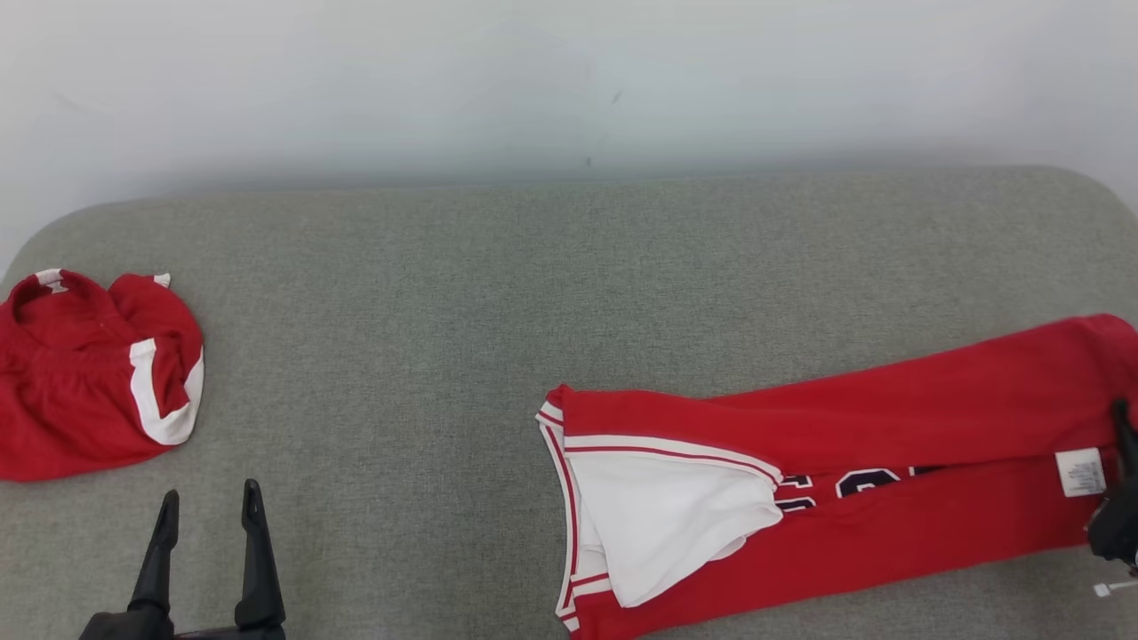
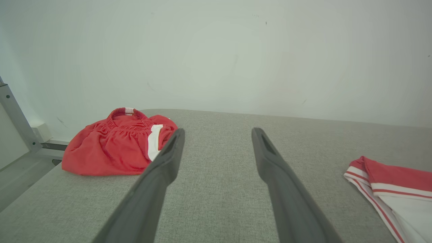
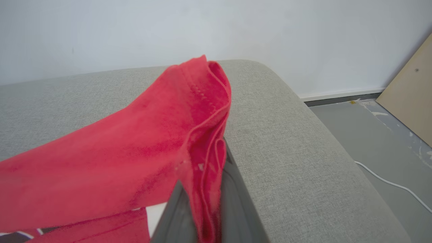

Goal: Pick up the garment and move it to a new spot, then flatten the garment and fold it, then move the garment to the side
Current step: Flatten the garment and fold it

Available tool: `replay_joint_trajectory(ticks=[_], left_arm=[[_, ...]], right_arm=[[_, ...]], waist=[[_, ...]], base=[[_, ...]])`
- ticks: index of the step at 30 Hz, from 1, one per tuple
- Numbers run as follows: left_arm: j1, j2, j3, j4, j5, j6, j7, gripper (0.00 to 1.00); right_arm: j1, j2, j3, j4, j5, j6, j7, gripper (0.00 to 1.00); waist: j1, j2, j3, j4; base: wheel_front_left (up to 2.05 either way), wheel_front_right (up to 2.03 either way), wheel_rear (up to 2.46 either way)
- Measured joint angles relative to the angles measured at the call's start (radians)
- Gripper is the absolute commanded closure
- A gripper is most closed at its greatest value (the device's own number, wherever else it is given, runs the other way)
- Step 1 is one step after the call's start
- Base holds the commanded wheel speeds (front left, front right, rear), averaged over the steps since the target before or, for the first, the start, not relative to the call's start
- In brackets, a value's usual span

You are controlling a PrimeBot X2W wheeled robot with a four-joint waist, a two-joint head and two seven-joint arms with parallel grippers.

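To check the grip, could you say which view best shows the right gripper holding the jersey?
The right wrist view: the right gripper pinches the jersey by its edge. The head view catches that gripper at its edge; the left wrist view shows the jersey's other end.

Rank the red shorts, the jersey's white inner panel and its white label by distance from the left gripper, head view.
1. The red shorts, just up-left of the left gripper.
2. The white inner panel, middle right.
3. The white label, far right.
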Motion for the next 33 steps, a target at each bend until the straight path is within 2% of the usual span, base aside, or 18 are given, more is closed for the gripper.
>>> replay_joint_trajectory(ticks=[4, 12, 22, 28, 33], left_arm=[[0.007, -0.003, 0.007, 0.0, 0.0, 0.0, 0.0, 0.0], [0.012, -0.009, 0.002, 0.005, 0.0, -0.003, 0.0, 0.0], [-0.013, -0.011, -0.016, 0.028, 0.0, -0.017, 0.0, 0.0], [-0.023, -0.012, -0.024, 0.039, 0.0, -0.018, 0.0, 0.0], [-0.034, -0.012, -0.032, 0.044, -0.004, -0.017, 0.0, 0.0]], right_arm=[[-0.003, 0.021, 0.028, -0.053, 0.0, 0.0, 0.006, 1.0], [0.037, 0.164, 0.13, -0.266, -0.006, 0.0, 0.058, 1.0], [0.098, 0.3, 0.193, -0.487, -0.04, 0.0, 0.14, 1.0], [0.144, 0.374, 0.211, -0.553, -0.065, 0.0, 0.186, 1.0], [0.168, 0.43, 0.221, -0.557, -0.085, 0.0, 0.206, 1.0]], waist=[[0.0, 0.0, -0.003, -0.007], [-0.0001, 0.0, -0.01, -0.013], [0.0, 0.0, -0.002, 0.031], [0.0, 0.0, 0.006, 0.065], [0.0, 0.0, 0.017, 0.085]], base=[[0.0, 0.0, 0.0], [0.0, 0.0, 0.0], [0.0, 0.0, 0.0], [0.0, 0.0, 0.0], [0.0, 0.0, 0.0]])
